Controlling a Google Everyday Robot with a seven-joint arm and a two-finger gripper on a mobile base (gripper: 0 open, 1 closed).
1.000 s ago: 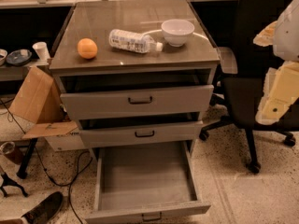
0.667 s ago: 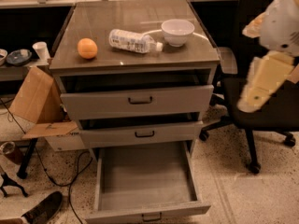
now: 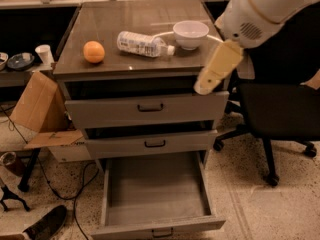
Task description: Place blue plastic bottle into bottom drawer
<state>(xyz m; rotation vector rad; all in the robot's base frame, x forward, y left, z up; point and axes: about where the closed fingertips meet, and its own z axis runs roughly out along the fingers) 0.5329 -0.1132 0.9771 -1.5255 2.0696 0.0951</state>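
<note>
The blue plastic bottle (image 3: 142,44) lies on its side on the grey cabinet top (image 3: 125,19), white cap pointing right, between an orange (image 3: 94,52) and a white bowl (image 3: 190,34). The bottom drawer (image 3: 155,191) is pulled far out and its bare grey inside shows nothing in it. My gripper (image 3: 206,85), cream-coloured, hangs from the white arm (image 3: 260,9) at the cabinet's front right corner. It is right of and a little below the bottle, apart from it, and holds nothing.
The two upper drawers (image 3: 150,109) stand slightly ajar. A black office chair (image 3: 280,109) stands close on the right. A cardboard box (image 3: 37,104), cables and a shoe (image 3: 47,224) lie on the floor at the left. A white cup (image 3: 44,54) sits on a side table.
My arm has swung in from the right edge toward the left, and the gripper now sits at the cabinet's front right corner. The bottle, orange, bowl and drawers have not moved.
</note>
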